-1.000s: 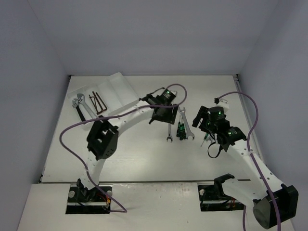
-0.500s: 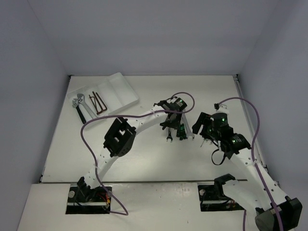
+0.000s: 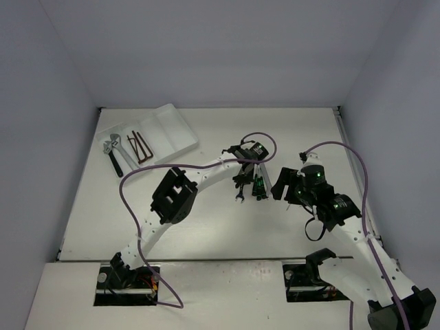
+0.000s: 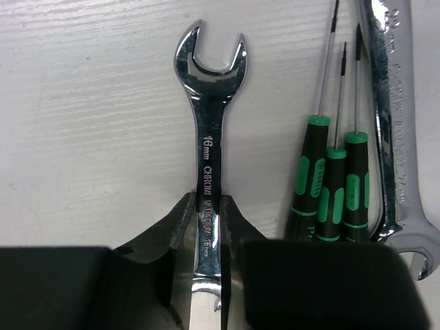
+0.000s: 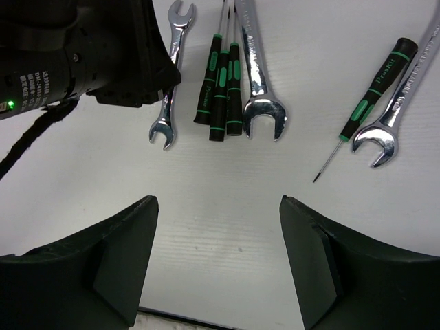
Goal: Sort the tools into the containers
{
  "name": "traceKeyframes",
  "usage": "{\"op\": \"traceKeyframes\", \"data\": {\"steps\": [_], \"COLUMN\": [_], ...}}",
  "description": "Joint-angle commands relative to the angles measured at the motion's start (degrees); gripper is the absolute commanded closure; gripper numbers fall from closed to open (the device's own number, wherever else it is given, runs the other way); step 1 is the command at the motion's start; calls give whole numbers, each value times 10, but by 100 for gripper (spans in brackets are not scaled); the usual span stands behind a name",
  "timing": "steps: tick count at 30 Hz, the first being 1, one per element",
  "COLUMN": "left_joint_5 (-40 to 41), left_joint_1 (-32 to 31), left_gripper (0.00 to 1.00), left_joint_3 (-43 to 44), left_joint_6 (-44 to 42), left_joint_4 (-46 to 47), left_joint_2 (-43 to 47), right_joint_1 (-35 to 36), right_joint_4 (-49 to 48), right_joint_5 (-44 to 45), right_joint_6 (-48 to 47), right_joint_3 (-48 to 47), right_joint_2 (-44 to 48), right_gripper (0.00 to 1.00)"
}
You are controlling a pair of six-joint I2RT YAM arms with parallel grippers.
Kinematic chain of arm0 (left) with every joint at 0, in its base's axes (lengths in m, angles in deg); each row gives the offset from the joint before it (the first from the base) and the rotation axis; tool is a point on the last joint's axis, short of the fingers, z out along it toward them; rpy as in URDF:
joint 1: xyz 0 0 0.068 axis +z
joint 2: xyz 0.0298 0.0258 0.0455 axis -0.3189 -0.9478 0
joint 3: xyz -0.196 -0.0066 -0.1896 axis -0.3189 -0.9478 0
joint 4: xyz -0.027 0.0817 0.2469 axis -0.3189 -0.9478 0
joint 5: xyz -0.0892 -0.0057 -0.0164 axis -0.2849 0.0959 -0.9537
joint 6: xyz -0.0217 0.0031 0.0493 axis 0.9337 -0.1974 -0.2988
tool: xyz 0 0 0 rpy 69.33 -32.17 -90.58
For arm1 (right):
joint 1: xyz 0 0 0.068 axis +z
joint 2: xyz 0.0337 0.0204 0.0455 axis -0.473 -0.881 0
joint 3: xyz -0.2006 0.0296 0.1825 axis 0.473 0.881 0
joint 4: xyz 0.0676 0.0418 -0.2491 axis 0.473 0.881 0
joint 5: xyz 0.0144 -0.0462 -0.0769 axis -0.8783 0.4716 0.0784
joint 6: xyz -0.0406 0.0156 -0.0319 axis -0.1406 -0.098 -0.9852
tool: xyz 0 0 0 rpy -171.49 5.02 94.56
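Two grippers: you have the left low and the right higher over the bench, near its middle and a bit toward the right edge
Left gripper (image 4: 207, 210): squeezed tight on the shaft of the small wrench (image 4: 206, 103), with one finger on each side
Small wrench: it lies on the bench, and its free open end points to the near edge
Right gripper (image 5: 218, 258): your fingers are spread wide and hold nothing; it hangs over bare bench on the near side of the tools
Three screwdrivers (image 4: 331, 185): black with green marks, packed side by side, just right of the small wrench
Big wrench (image 5: 256, 69): silver, right beside the three screwdrivers
Lone screwdriver (image 5: 375, 86): closer to the right edge, next to another silver wrench (image 5: 404, 93)
Tray (image 3: 172, 130): white, at the far left corner of the bench
In the tray: you can see two adjustable wrenches (image 3: 112, 148) in the slot nearest the left edge, and dark hex keys (image 3: 141, 146) in the next slot
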Motion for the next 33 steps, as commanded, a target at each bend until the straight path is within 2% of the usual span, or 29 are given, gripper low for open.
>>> {"op": "traceKeyframes", "data": {"steps": [1,8,12,20,26,33], "left_joint_5": [47,85,95,97,100,75], "left_joint_1": [7,32,43,89,168,314], "left_gripper": [100,100,100,100,100,100], "left_joint_3": [-48,-69,-75,-100,-78,-7], "left_joint_6": [17,-45,-81,-109,-119,-120], "left_joint_4": [-41,-40,-39,-29,-29,-29], "left_joint_2": [46,134,152,191,219,180], "right_joint_1": [30,39,37,36,36,36], "right_joint_4": [5,5,4,4,4,4], "right_joint_5": [10,32,69,88,98,107], "right_joint_6": [-19,-19,-23,-16,-12,-18], "right_joint_3": [-36,-43,-56,-56,-53,-65], "right_joint_2": [5,6,-5,-10,-18,-32], "right_gripper": [32,32,32,32,32,32]}}
